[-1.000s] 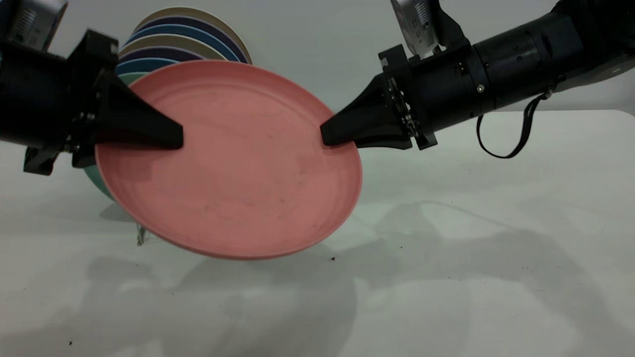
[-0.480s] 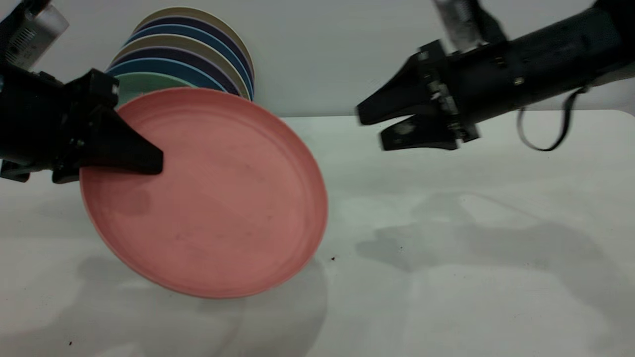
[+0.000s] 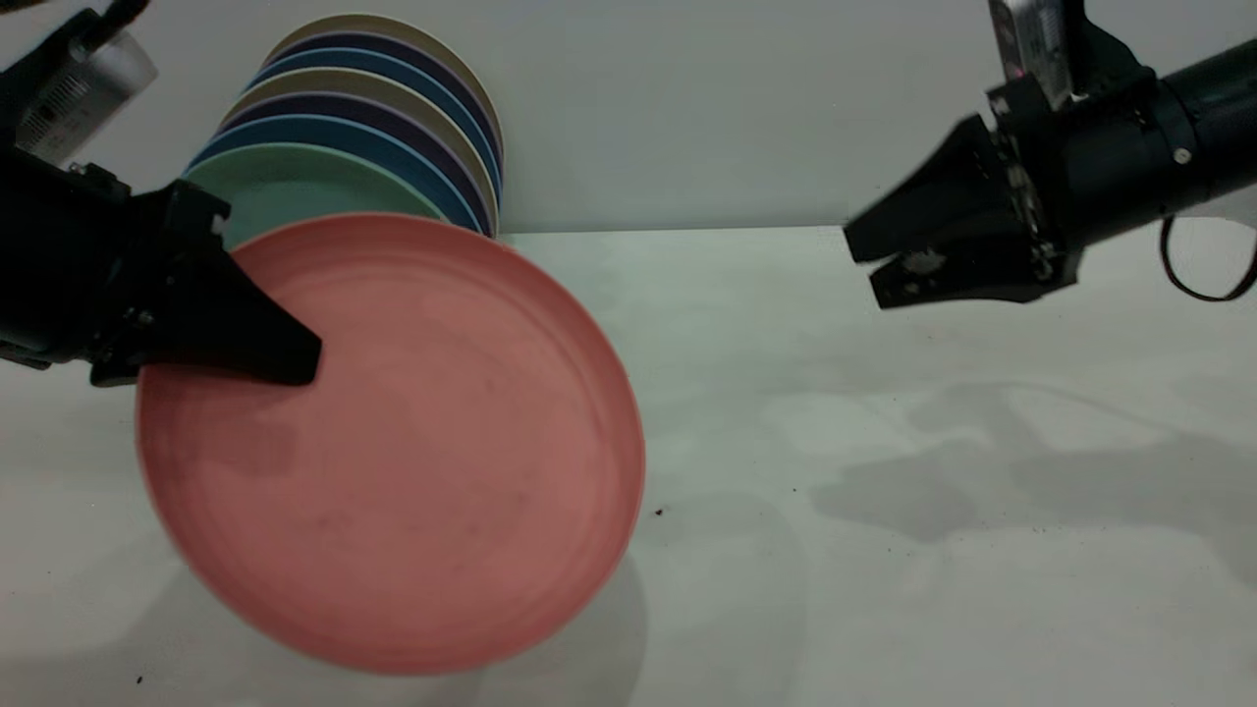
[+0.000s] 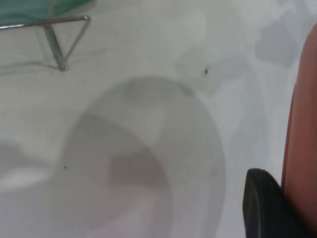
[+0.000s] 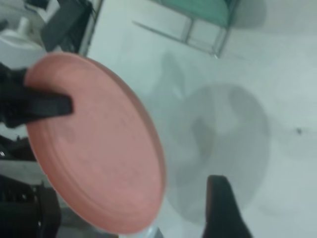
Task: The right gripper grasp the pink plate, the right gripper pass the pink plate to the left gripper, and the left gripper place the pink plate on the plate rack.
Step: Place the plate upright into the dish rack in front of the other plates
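At the far left of the surface [image 3: 884, 550], a row of plates [image 3: 393, 108] stands on edge, one behind another: a teal-green plate [image 3: 295, 191] in front, then blue, dark purple and beige ones behind it. The plate rack [image 4: 54, 37] carrying them is hidden in the exterior view; the left wrist view shows only a thin silvery wire foot and a bar of it, with a green plate edge above. The right wrist view likewise shows wire legs under a green plate. In front of this row, the pink plate [image 3: 393, 442] hangs tilted in the air above the surface, its face turned toward the exterior camera, casting a round shadow below. It is matte salmon-pink, round, with a low raised rim, faint concentric rings and a few dark specks. The left pincer [image 3: 285, 358] is clenched on the plate's upper left rim, one wedge jaw lying across the plate's face; this is the only grip on the plate. The right pincer [image 3: 869, 265] is released, its jaws parted with nothing between them, and sits well apart from the plate at the upper right, above the surface. Small dark specks lie on the surface.
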Controlling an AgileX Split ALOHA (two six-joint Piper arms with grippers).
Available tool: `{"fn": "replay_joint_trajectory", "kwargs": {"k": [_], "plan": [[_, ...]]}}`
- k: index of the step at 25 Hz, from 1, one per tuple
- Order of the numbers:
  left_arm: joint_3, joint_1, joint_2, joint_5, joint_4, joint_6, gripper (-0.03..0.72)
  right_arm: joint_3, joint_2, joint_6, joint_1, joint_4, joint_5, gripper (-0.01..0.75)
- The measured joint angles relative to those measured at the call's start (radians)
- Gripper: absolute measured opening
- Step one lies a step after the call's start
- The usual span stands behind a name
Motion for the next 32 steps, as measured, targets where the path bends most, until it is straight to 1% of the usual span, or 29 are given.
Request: {"fn": "replay_joint_trajectory", "kwargs": {"k": [2,5,7,9,11,13,16,19,23,26,29,32], "plan": [[-0.035,0.000,0.000,0.017,0.096,-0.080,0.110,0.000,0.000,0.011,0.000,-0.024,0.001,0.445],[-0.103,0.000,0.000,0.041,0.308,-0.219,0.110,0.000,0.000,0.040,0.000,-0.067,-0.007,0.430],[-0.156,0.000,-0.004,0.070,0.493,-0.294,0.110,0.000,0.000,0.070,0.000,-0.111,-0.044,0.428],[-0.216,0.000,-0.014,0.100,0.648,-0.337,0.110,0.000,0.000,0.113,0.000,-0.171,-0.104,0.428],[-0.270,0.000,-0.030,0.127,0.782,-0.353,0.110,0.000,0.000,0.171,0.000,-0.241,-0.181,0.428],[-0.328,0.000,-0.047,0.154,0.873,-0.350,0.110,0.000,0.000,0.225,0.000,-0.307,-0.240,0.428],[-0.402,0.000,-0.064,0.190,0.965,-0.295,0.110,0.000,-0.016,0.310,0.000,-0.413,-0.310,0.428],[-0.462,0.000,-0.070,0.208,0.996,-0.160,0.110,0.000,-0.065,0.392,0.000,-0.518,-0.359,0.428],[-0.507,0.000,-0.071,0.213,0.974,0.125,0.110,0.000,-0.144,0.503,0.000,-0.649,-0.410,0.428],[-0.509,0.000,-0.071,0.206,0.913,0.392,0.110,0.000,-0.182,0.560,0.000,-0.722,-0.425,0.428],[-0.509,0.000,-0.071,0.172,0.803,0.648,0.110,0.000,-0.192,0.580,-0.002,-0.741,-0.424,0.428],[-0.509,0.000,-0.071,0.108,0.687,0.806,0.110,0.000,-0.192,0.582,-0.002,-0.745,-0.413,0.428]]}}
